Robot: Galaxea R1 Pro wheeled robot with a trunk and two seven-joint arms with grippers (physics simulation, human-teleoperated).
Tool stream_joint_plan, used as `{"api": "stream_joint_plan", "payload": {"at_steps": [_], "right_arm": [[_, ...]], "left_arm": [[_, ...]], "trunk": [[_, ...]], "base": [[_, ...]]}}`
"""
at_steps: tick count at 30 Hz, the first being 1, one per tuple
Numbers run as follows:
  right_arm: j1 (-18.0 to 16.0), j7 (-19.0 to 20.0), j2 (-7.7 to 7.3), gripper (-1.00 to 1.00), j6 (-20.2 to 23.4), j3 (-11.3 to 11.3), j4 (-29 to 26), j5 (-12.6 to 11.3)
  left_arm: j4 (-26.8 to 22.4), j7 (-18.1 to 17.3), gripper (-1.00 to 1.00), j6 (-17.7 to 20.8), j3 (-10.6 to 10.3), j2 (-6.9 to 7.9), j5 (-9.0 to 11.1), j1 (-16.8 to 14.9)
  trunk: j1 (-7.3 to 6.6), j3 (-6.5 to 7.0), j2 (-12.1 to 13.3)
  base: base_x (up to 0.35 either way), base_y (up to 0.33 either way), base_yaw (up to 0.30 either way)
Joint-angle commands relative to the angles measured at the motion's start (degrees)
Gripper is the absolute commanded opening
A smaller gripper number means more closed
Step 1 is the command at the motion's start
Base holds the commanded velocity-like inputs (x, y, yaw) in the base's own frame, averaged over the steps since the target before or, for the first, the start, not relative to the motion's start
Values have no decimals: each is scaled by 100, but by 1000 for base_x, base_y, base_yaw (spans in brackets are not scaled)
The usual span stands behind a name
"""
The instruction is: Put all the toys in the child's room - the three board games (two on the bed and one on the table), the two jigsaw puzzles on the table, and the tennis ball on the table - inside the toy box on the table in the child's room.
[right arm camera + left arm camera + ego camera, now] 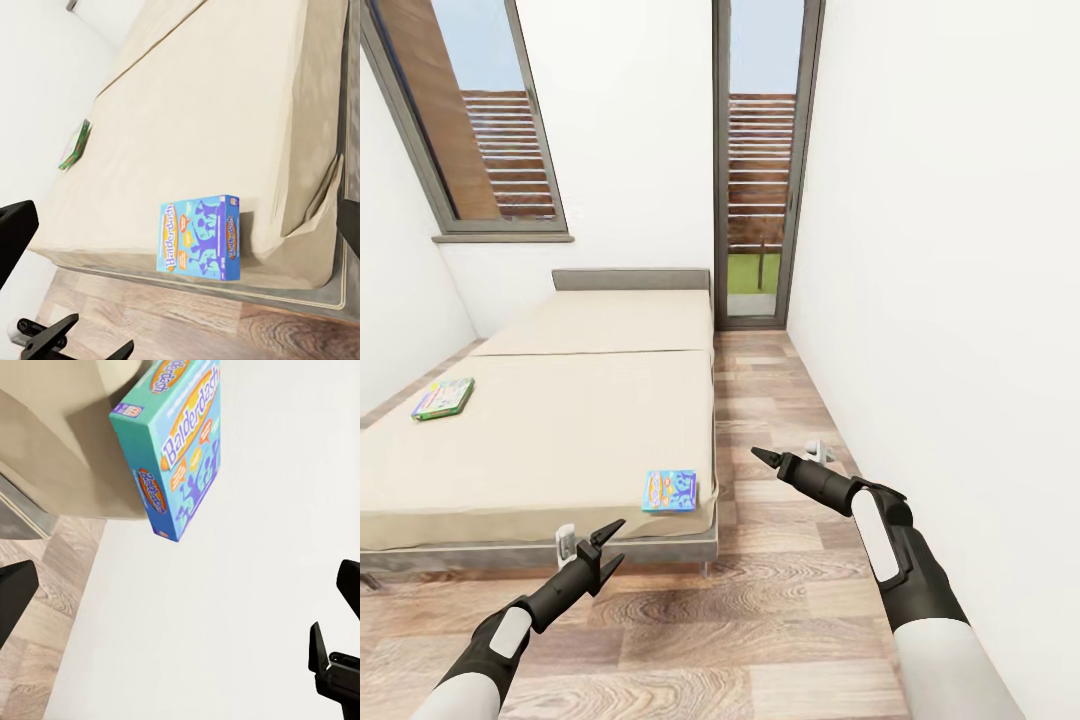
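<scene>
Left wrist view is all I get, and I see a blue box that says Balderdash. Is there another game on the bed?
Observer: Yes. A green-bordered board game lies flat near the opposite side of the bed, towards the left wall.
Operator: How close is my pincer to the blue one?
Observer: The left pincer is open and empty, low in front of the foot of the bed. It is not touching the blue board game, which lies at the near corner of the mattress.
Operator: What's my other arm doing?
Observer: The right pincer is open and empty, out over the wood floor beside the bed.
</scene>
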Motion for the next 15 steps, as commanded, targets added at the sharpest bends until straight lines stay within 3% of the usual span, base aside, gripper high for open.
{"api": "stream_joint_plan", "payload": {"at_steps": [1,15], "right_arm": [[-4,15,7,100,44,-21,-2,-12],[-4,15,7,100,44,-21,0,-12]], "left_arm": [[3,-10,100,36,19,-1,10,-5],[-8,-16,100,36,23,-1,10,-5]], "trunk": [[-1,-5,-2],[-1,-5,-2]], "base": [[0,0,0],[17,0,0]]}}
